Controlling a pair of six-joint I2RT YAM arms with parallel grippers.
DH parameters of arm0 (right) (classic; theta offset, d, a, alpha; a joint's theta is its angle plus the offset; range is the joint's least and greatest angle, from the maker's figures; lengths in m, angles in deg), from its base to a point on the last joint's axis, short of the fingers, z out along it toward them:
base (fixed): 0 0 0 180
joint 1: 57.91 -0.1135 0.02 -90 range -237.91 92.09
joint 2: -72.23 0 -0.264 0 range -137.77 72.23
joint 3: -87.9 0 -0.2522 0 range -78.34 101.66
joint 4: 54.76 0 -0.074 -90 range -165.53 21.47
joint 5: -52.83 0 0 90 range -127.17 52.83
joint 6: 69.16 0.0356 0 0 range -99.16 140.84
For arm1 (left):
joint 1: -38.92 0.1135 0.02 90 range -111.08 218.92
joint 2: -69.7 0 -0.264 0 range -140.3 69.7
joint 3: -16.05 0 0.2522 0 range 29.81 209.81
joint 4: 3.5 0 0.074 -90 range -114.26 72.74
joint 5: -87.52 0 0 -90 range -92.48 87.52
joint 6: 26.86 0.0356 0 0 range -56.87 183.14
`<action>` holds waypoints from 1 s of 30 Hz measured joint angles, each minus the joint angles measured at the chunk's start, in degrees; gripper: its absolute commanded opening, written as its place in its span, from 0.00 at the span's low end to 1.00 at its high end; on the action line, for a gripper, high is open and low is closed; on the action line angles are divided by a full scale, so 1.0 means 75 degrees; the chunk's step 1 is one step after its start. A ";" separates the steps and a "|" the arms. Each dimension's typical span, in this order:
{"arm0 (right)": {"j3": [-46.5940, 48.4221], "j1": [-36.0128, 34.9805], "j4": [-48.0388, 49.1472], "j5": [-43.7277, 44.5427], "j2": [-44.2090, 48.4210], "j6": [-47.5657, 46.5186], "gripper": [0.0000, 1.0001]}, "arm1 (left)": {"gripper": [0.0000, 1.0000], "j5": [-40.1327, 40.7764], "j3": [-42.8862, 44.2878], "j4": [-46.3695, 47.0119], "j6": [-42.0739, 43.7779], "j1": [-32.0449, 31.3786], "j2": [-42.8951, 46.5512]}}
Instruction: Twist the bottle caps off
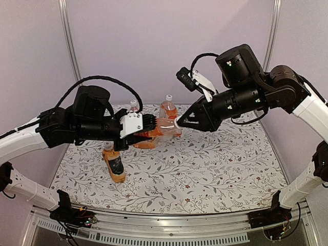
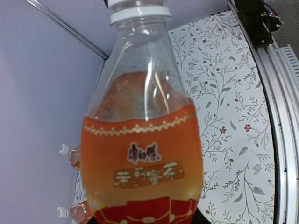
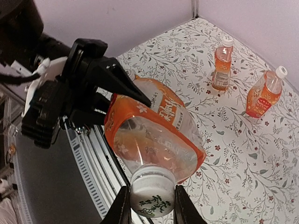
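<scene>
My left gripper [image 1: 149, 123] is shut on an orange-labelled bottle [image 1: 160, 131] and holds it sideways above the table. The bottle fills the left wrist view [image 2: 142, 158], its white cap [image 2: 139, 9] at the top edge. My right gripper [image 3: 151, 206] is shut on that cap [image 3: 153, 189], one finger on each side; in the top view it [image 1: 180, 122] meets the bottle's neck. Two more white-capped bottles [image 1: 134, 107] [image 1: 168, 107] stand at the back. A black-labelled bottle [image 1: 115, 165] stands under my left arm, its cap showing.
The floral table cover [image 1: 205, 169] ends at a metal rail [image 1: 169, 228] in front. Purple walls close the back and sides. The two back bottles also show in the right wrist view [image 3: 223, 63] [image 3: 265, 93].
</scene>
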 measured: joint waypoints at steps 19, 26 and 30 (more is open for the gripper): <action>-0.0749 -0.0947 -0.0347 -0.0845 0.0580 -0.5881 0.00 | 0.00 -0.3092 0.1005 -0.2576 -0.0338 -0.0006 -0.0353; -0.0877 -0.0965 -0.0233 -0.0909 0.0650 -0.6551 0.15 | 0.00 -0.3115 0.1000 -0.2576 -0.0321 -0.0006 -0.0353; -0.0889 -0.0962 -0.0187 -0.0874 0.0650 -0.6691 0.70 | 0.00 -0.3019 0.0982 -0.2486 -0.0323 -0.0009 -0.0353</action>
